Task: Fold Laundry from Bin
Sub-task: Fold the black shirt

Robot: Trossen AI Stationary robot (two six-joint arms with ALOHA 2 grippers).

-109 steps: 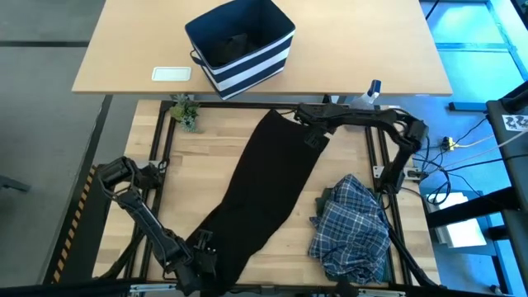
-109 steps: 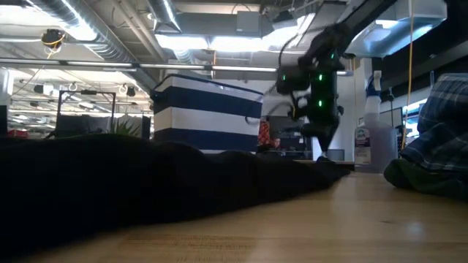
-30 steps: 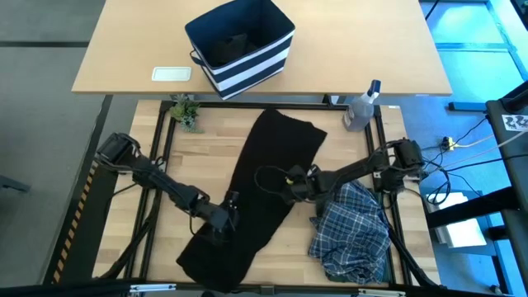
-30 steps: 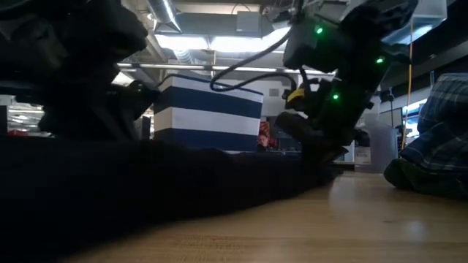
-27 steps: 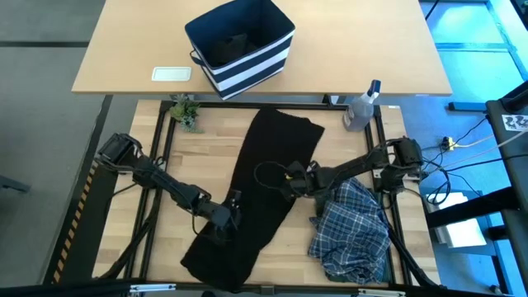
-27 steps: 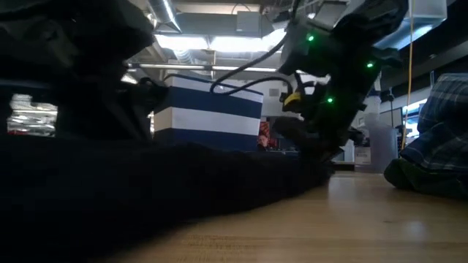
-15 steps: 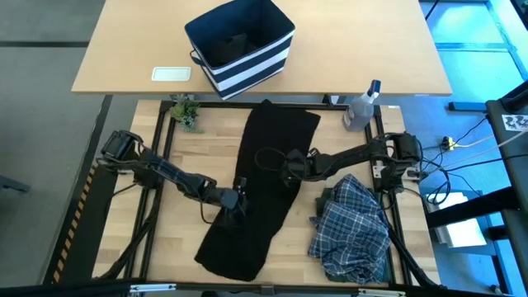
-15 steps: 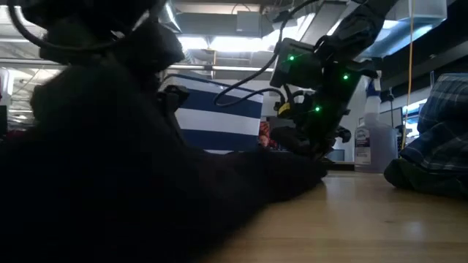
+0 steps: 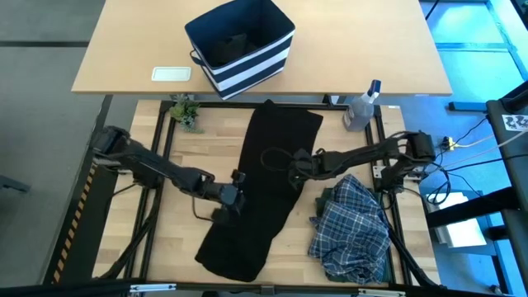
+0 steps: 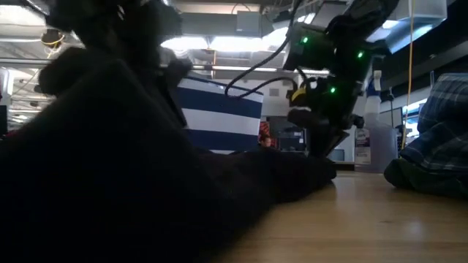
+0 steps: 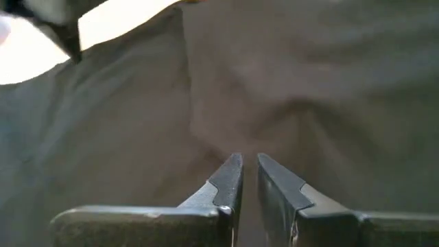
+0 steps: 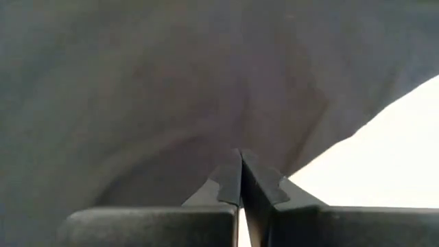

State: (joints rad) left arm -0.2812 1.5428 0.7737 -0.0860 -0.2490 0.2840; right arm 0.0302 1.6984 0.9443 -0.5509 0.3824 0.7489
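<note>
Wooden slats make up the work table [image 9: 190, 157]; a second, paler table behind it carries the bin [image 9: 240, 44], a striped navy basket with something dark in its bottom. Black garment [image 9: 262, 190] lies as a long strip down the middle, long axis running from the far edge near the bin toward the near edge, slanting leftward as it comes nearer. Left gripper [image 9: 232, 202] pinches its left edge about midway, fingers [image 11: 230, 180] nearly together on cloth. Right gripper [image 9: 294, 163] clamps the right edge farther up, fingers [image 12: 230, 180] pressed fully together. Plaid shirt [image 9: 353, 228] sits crumpled at the right near corner; a spray bottle [image 9: 361, 107] stands at the far right.

Versus a second ago: both grippers have moved toward the far side, and the strip has been pulled with them, its near end now shorter of the table edge.
</note>
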